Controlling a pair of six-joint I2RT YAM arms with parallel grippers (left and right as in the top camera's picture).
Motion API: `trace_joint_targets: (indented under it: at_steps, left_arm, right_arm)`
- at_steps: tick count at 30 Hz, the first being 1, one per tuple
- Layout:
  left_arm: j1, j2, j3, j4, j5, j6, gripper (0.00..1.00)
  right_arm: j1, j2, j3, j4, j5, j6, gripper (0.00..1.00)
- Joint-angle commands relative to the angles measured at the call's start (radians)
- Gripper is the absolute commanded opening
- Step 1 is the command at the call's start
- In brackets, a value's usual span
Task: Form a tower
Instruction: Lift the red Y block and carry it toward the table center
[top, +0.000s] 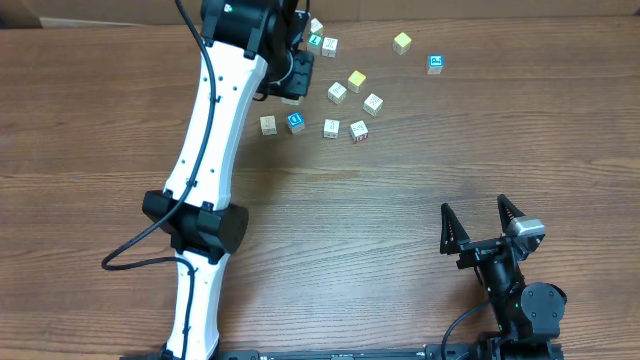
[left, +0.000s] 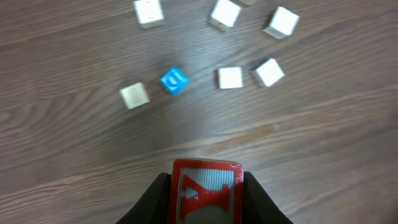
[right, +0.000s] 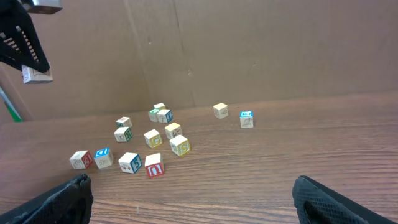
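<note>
The left gripper (left: 207, 198) is closed on a cube (left: 207, 190) with a red frame and a red letter on the face turned to the wrist camera, one dark finger pressed to each side. The gripper holds it in the air, clear of the wooden surface (top: 400, 230); in the right wrist view the cube (right: 37, 76) hangs high at the far left.

No stack stands yet: the loose cubes (top: 337, 93) each lie singly on the surface, below and ahead of the left gripper. Straight ahead of it and a little to the left is a blue-faced cube (left: 173, 80), with a plain cream cube (left: 134, 95) just beside it on the left. Ahead and to the right lie two more cream ones, close together but apart. Further ahead are three others, spread in a loose row.

The right gripper (top: 474, 206) rests well apart from all the cubes, near the front edge of the surface, its jaws spread wide with nothing between them. The whole scatter lies ahead of it, and a red-lettered cube (right: 153, 165) is the nearest to it.
</note>
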Motion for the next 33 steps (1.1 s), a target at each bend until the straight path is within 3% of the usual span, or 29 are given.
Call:
trace_joint_targets:
  at_steps: [1,5,9,16,28,33]
  left_arm:
    - [-0.043,-0.071,-0.040,-0.002,0.043,-0.013,0.20]
    - [-0.080,-0.181,-0.172,-0.002,-0.028,-0.029,0.20]
    - [-0.111,-0.330,-0.421,-0.002,-0.054,-0.079,0.20]
    - [-0.149,-0.394,-0.685,0.013,-0.055,-0.169,0.17]
    - [-0.247,-0.393,-1.086,0.402,-0.059,-0.385,0.18]
    - [-0.299,-0.393,-1.224,0.589,-0.198,-0.486,0.18]
  right_arm:
    - [0.008,-0.008,-0.010,0.005,0.007,-0.002,1.00]
    - [0.008,-0.008,-0.010,0.005,0.007,-0.002,1.00]
    - [0.008,-0.008,-0.010,0.005,0.007,-0.002,1.00]
    - [0.008,-0.008,-0.010,0.005,0.007,-0.002,1.00]
    - [0.008,-0.008,-0.010,0.005,0.007,-0.002,1.00]
    - [0.008,-0.008,-0.010,0.005,0.007,-0.002,1.00]
